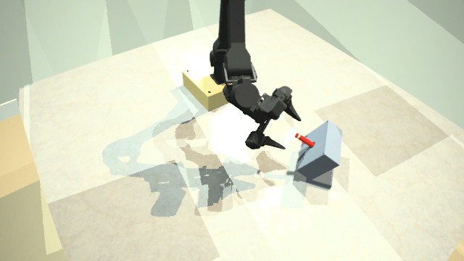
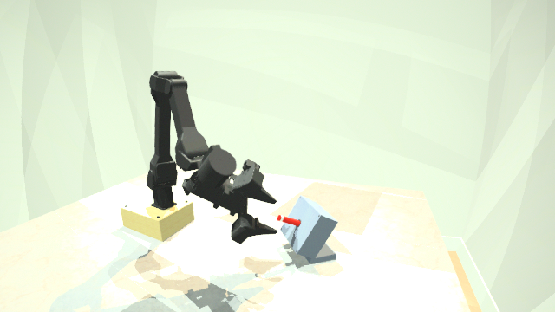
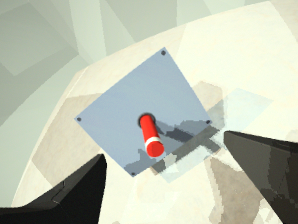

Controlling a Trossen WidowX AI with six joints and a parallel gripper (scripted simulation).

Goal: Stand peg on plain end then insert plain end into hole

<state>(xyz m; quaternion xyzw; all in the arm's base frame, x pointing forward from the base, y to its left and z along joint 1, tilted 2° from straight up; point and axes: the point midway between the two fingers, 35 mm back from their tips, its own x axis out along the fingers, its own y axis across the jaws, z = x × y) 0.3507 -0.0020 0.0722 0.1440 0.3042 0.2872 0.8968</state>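
The red peg (image 1: 306,141) (image 2: 290,221) (image 3: 149,131) sits in the hole of the blue-grey sloped panel (image 1: 319,148) (image 2: 307,212) (image 3: 115,110) and stands out from its face. Its white-banded end points out towards the gripper. How deep its plain end sits inside the hole is hidden. My gripper (image 1: 293,134) (image 2: 277,217) (image 3: 166,148) is wide open and empty. Its fingertips are short of the peg's banded end, clear of peg and panel, with the peg between the two fingers in the wrist view.
The panel rests on a dark foot (image 1: 320,181) (image 2: 325,256) on the pale patterned table (image 1: 90,109). The arm's yellow base block (image 1: 197,92) (image 2: 158,225) stands behind the gripper. Shadows of the arm fall across the table.
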